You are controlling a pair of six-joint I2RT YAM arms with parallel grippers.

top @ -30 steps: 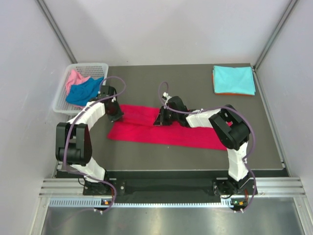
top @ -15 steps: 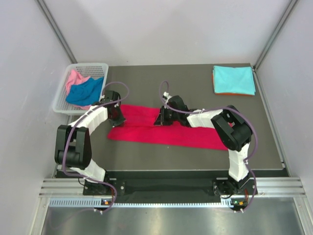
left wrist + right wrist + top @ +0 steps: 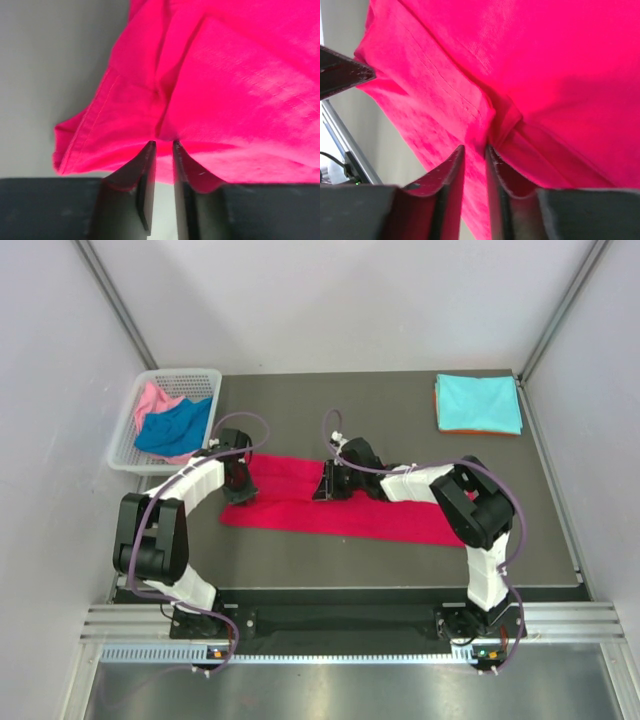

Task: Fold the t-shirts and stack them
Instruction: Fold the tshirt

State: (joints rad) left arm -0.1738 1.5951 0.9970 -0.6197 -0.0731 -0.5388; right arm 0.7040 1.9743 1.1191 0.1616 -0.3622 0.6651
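Looking down both wrists, I see the left gripper (image 3: pixel 164 145) and right gripper (image 3: pixel 474 149) each slightly open at a ridge of the crimson shirt (image 3: pixel 340 512), which lies spread on the table (image 3: pixel 300 400). Farther back, the blue shirt (image 3: pixel 172 428) and pink shirt (image 3: pixel 155 398) lie crumpled in the basket (image 3: pixel 125 447). The turquoise shirt (image 3: pixel 478 402) hides all but the edge of the orange shirt (image 3: pixel 470 432).

Five t-shirts: one crimson red t-shirt (image 3: pixel 340 512), and one each in turquoise (image 3: pixel 478 403), orange (image 3: pixel 480 432), royal blue (image 3: pixel 172 427) and pink (image 3: pixel 152 400). One white lattice basket (image 3: pixel 180 372). Two robot arms, a left arm (image 3: pixel 195 478) and a right arm (image 3: pixel 415 480)
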